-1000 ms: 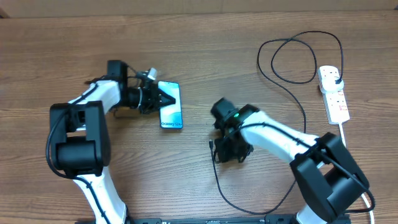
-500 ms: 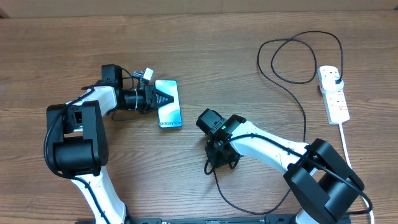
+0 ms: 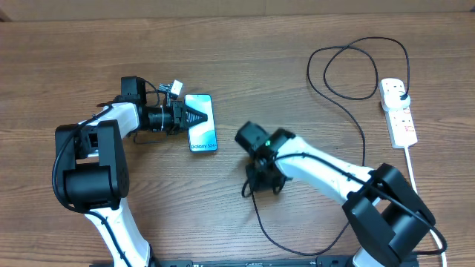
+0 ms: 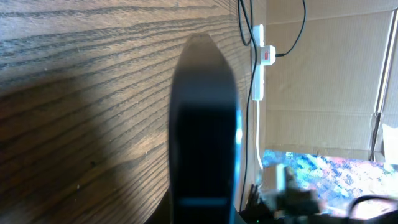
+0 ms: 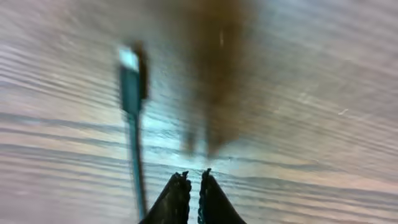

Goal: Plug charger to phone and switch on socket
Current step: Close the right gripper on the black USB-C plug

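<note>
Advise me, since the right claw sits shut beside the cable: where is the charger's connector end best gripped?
Grip the charger's stiff connector body, just behind its tip, not the limp cable. It lies flat on the table, so come from above, right claw open across its two long sides, leaving the tip free for the phone.

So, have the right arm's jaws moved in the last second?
Yes. In the overhead view the right gripper slid left, farther from the socket and nearer the phone.
</note>
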Robot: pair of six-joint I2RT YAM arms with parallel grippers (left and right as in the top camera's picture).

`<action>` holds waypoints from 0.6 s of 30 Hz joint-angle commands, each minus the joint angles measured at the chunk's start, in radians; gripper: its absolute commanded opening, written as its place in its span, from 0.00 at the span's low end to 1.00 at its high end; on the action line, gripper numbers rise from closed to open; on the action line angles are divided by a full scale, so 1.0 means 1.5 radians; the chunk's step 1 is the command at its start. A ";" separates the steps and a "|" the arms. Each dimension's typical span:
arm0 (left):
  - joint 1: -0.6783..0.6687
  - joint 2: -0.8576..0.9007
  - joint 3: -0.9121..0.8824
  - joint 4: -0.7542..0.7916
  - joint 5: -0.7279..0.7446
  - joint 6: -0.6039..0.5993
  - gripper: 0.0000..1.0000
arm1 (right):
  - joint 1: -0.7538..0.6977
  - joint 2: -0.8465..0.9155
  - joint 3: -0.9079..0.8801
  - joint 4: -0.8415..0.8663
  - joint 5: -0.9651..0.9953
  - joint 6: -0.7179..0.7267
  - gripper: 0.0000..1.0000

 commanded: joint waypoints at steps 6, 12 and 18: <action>-0.005 -0.021 -0.001 0.033 0.034 -0.035 0.04 | -0.004 0.001 0.073 -0.003 -0.024 0.004 0.13; -0.005 -0.021 -0.001 0.034 0.034 -0.038 0.04 | 0.037 0.001 0.005 0.054 -0.022 0.013 0.31; -0.005 -0.021 -0.001 0.033 0.034 -0.043 0.04 | 0.060 0.002 -0.095 0.100 0.035 0.077 0.30</action>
